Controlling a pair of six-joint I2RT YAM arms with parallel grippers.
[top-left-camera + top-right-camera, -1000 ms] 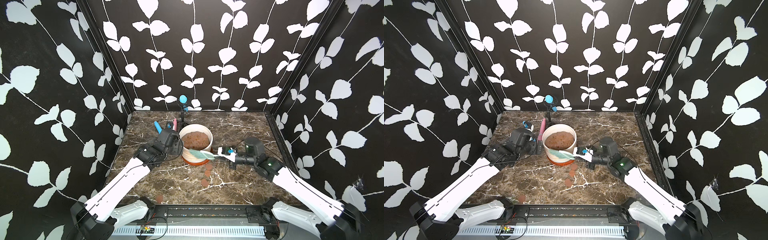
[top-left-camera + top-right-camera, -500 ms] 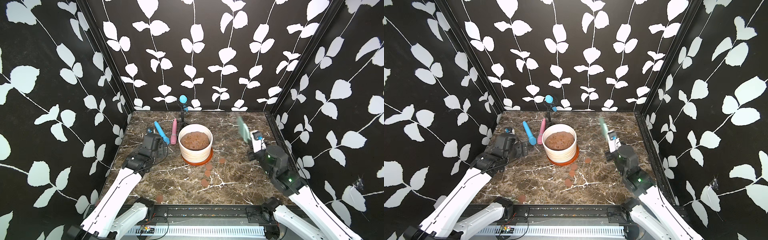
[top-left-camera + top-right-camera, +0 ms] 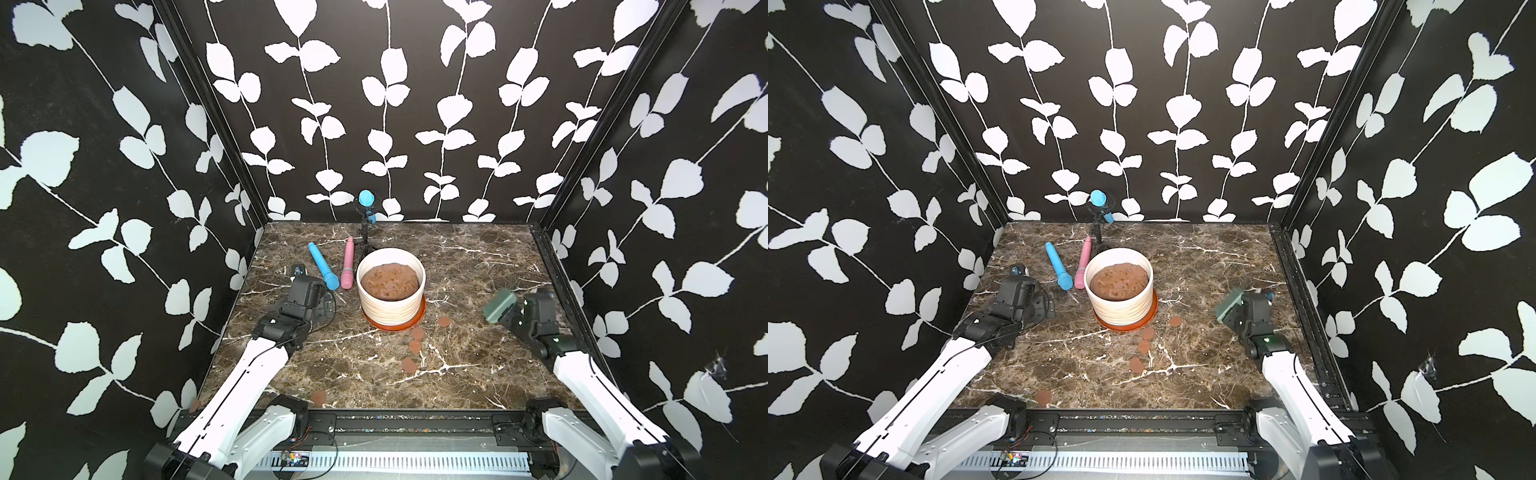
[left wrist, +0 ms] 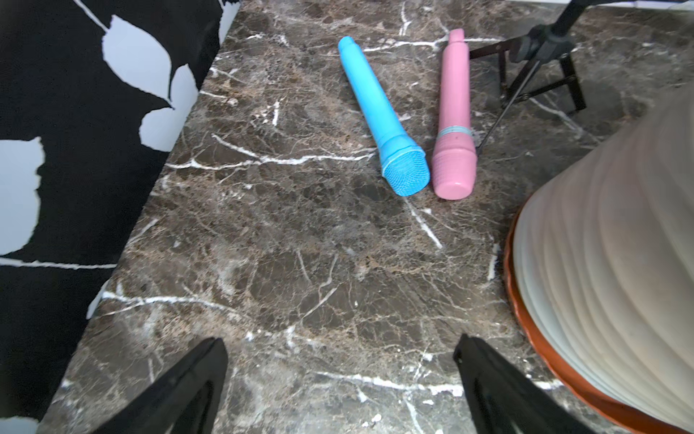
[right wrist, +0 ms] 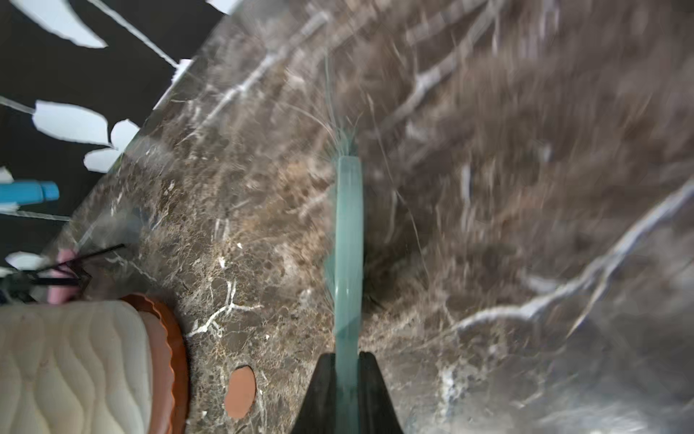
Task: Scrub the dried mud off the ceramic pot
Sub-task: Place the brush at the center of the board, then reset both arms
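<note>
The pot [image 3: 388, 309] is standing upright near the middle of the marble worktop [image 3: 478, 257], sitting in an orange saucer [image 3: 395, 327] whose rim is showing around its base. It is holding a lumpy brown mass of soil [image 3: 389, 282] that is filling it to a little below the rim. Its ribbed cream wall is showing in both wrist views.

The dried mud is lying on the worktop as flat reddish discs. One [image 3: 444, 321] is sitting just beside the saucer on the robot's right, and three more [image 3: 417, 333] [image 3: 414, 345] [image 3: 409, 364] are trailing from the saucer toward the front edge. Another [image 3: 319, 397] is lying near the front edge, well apart from the pot.

The left end effector [image 4: 340, 338] is hovering to the left of the pot with its jaws spread wide and nothing between them. A blue toy microphone [image 4: 379, 112] and a pink one [image 4: 454, 120] are lying side by side on the worktop beyond it, the pink one nearer the pot. A third microphone [image 3: 366, 198] is sitting on a small stand at the back wall.

The right end effector [image 5: 347, 355] is staying clear of the pot on the robot's right, pressed together on the pale green handle of a brush [image 3: 498, 306]. The brush head is pointing down and toward the pot, off the worktop. The right wrist view is smeared, so the bristles are hard to make out.
</note>
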